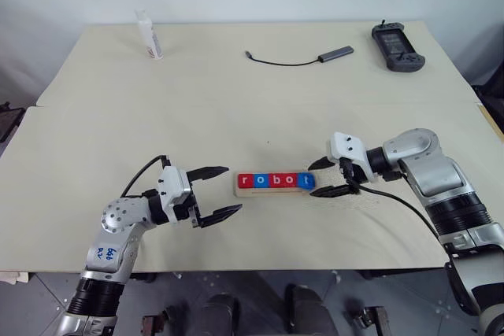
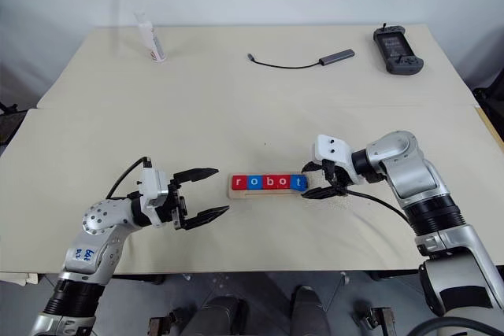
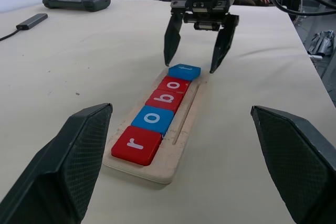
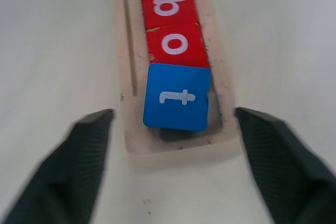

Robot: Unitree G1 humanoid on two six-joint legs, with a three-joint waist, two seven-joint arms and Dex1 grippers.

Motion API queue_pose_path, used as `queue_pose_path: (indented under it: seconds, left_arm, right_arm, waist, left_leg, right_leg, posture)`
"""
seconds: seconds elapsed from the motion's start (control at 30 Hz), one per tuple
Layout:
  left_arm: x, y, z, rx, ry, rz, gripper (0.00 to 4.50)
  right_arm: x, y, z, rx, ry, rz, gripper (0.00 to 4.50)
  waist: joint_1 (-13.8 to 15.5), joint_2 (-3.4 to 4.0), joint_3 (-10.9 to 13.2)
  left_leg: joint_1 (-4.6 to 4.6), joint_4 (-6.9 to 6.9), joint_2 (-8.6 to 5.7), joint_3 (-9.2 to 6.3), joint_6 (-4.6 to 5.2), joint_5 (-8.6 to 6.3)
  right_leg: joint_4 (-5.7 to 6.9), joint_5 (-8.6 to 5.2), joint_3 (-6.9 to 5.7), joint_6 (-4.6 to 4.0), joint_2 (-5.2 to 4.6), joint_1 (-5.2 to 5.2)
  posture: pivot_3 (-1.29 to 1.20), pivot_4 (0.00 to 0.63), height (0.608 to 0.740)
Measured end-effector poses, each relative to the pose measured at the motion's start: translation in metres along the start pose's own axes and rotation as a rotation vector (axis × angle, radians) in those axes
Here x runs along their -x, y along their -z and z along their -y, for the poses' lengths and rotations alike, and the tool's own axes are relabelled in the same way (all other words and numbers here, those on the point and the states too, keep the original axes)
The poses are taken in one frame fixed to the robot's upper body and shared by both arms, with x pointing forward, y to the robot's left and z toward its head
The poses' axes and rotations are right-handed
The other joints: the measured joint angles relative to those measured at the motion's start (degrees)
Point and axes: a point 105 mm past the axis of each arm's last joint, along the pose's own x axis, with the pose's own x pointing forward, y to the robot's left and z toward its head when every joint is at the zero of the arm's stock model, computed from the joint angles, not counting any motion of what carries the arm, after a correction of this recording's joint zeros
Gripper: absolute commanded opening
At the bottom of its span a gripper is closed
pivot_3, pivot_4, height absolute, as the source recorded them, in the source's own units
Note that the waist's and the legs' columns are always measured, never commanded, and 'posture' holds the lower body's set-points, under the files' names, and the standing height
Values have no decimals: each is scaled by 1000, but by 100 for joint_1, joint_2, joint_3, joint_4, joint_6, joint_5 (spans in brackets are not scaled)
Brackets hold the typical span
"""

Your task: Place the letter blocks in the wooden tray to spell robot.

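Observation:
The wooden tray [image 1: 272, 192] lies at the table's middle front with five letter blocks in a row reading r, o, b, o, t. From its left end they run red r [image 1: 245, 182], blue o [image 1: 260, 182], red b [image 1: 276, 182], red o [image 1: 290, 182] and blue t [image 4: 176, 97]. The t sits slightly askew at the tray's right end. My right gripper [image 1: 315, 179] is open, one finger on each side of that end, apart from the t. My left gripper [image 1: 233, 189] is open just off the tray's left end, holding nothing.
At the back of the table stand a white tube [image 1: 148, 35] on the left, a dark cable with adapter [image 1: 303, 58] in the middle and a black controller [image 1: 398, 46] on the right. The table's front edge runs close behind both arms.

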Motion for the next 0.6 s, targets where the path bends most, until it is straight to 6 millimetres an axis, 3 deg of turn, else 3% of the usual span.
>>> queue_pose_path:
  seconds: [0.17, 0.27, 0.4, 0.6]
  left_arm:
    - [-1, -3, 2, -11, 3, 6, 4500]
    - [-1, -3, 2, -12, 3, 5, 4500]
    - [-1, -3, 2, -12, 4, 6, 4500]
    - [-1, -3, 2, -13, 7, 6, 4500]
  right_arm:
    - [4, -1, 1, 4, 17, 10, 4484]
    - [11, -12, -2, 8, 26, 69, 3888]
    - [12, -23, -10, 24, 8, 120, 2586]
    - [-1, -9, -36, -29, -48, 111, 456]
  waist:
    - [-4, 0, 0]
    - [0, 0, 0]
    - [1, 0, 0]
    - [12, 0, 0]
  left_leg:
    - [0, 0, 0, 0, 0, 0]
    - [0, 0, 0, 0, 0, 0]
    - [0, 0, 1, -1, 0, 0]
    - [0, 0, -3, 0, 1, 0]
  right_leg:
    - [0, 0, 0, 0, 0, 0]
    - [0, 0, 0, 0, 0, 0]
    - [0, 0, 0, 0, 0, 1]
    - [0, 0, 1, 0, -3, 1]
  posture:
    - [0, 150, 740]
    - [0, 150, 740]
    - [0, 150, 740]
    - [0, 150, 740]
